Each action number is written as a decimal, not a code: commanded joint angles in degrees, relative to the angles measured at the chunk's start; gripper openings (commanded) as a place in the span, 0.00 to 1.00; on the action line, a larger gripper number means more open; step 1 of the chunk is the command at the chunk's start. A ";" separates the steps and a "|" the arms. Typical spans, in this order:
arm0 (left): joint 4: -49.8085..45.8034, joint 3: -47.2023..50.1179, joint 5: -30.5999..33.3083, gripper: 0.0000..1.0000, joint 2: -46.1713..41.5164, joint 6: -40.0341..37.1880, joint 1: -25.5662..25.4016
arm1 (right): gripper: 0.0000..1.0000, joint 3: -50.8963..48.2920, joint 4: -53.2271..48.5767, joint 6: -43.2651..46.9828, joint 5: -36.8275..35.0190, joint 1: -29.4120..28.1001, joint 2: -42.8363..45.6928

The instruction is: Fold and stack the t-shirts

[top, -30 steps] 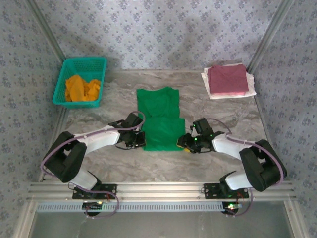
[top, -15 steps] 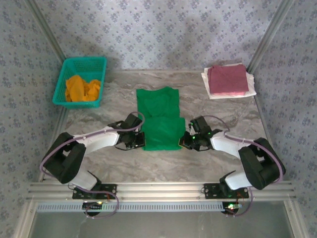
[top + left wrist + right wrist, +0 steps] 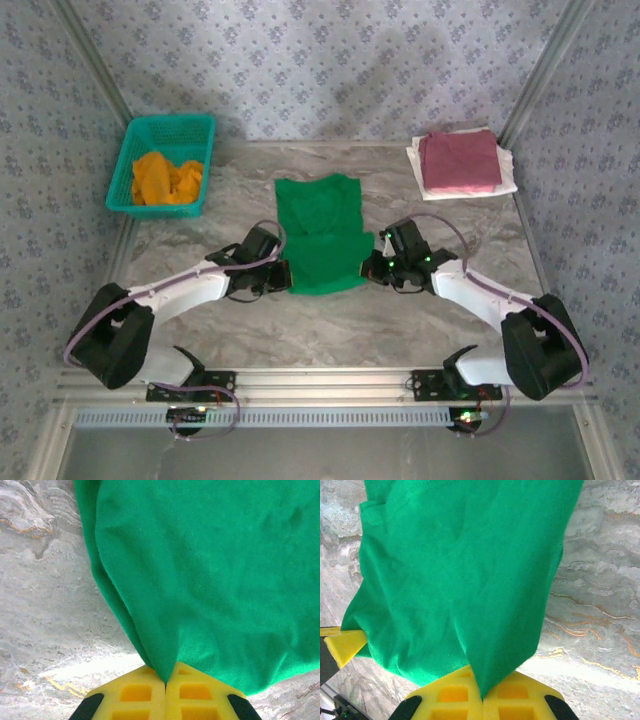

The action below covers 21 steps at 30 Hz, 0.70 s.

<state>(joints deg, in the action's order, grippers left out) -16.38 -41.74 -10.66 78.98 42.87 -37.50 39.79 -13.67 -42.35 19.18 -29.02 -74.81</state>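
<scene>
An orange shirt (image 3: 167,178) lies in the basket (image 3: 122,172) at far left. My left gripper (image 3: 283,280) is closed tight on the near left corner of the green shirt (image 3: 320,235), which lies mid-table. My right gripper (image 3: 372,270) pinches its near right corner. Far right, a folded maroon shirt (image 3: 458,160) rests on a white shirt (image 3: 505,186).
</scene>
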 commanded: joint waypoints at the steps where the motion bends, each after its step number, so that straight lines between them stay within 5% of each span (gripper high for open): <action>1: 1.81 1.31 0.57 0.00 -2.65 -0.69 0.12 | 0.00 -0.92 -2.05 0.38 -1.29 -1.28 1.78; 12: 0.11 15.35 3.34 0.00 -20.08 8.31 -9.22 | 0.00 -12.76 -5.39 -8.23 -6.75 -14.03 14.24; 17: -5.09 11.61 6.42 0.00 -25.11 6.39 -8.83 | 0.00 -5.94 -10.63 -4.65 -7.90 -13.68 14.01; 21: -3.93 4.67 1.15 0.00 -19.69 2.24 -4.39 | 0.00 0.24 -11.80 -1.92 -4.73 -9.41 10.45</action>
<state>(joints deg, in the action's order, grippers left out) -20.08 -31.73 -7.51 56.75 48.03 -44.23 35.51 -22.79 -46.87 14.02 -40.80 -62.70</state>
